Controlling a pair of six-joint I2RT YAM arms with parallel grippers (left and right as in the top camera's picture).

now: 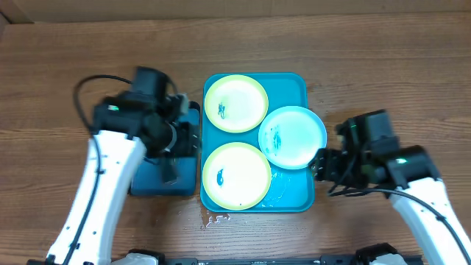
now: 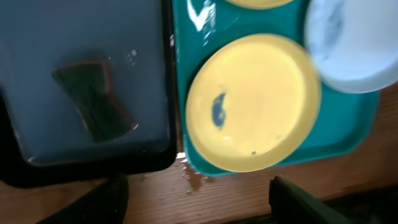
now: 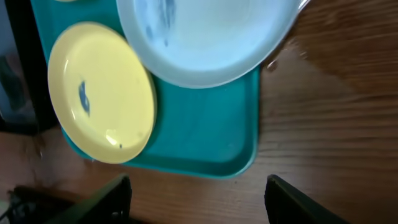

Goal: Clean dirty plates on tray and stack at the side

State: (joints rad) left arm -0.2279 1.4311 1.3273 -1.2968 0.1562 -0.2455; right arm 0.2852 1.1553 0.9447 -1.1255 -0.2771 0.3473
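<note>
Your left claw [image 2: 199, 208] and right claw [image 3: 198, 205] are both spread, holding nothing. Three smeared plates [image 1: 243, 177] lie on the tray [image 1: 291, 197], centre of the overhead frame. Cleaning seems not begun; next you probably must lower the left claw onto the sponge [image 2: 93, 102], at left.

Brown wooden table [image 1: 383, 66] under even light.
Its grain ran left to right across the whole view; a paler strip [image 1: 294, 6] edged the far side, and small droplets [image 1: 218, 218] lay on the wood.
</note>
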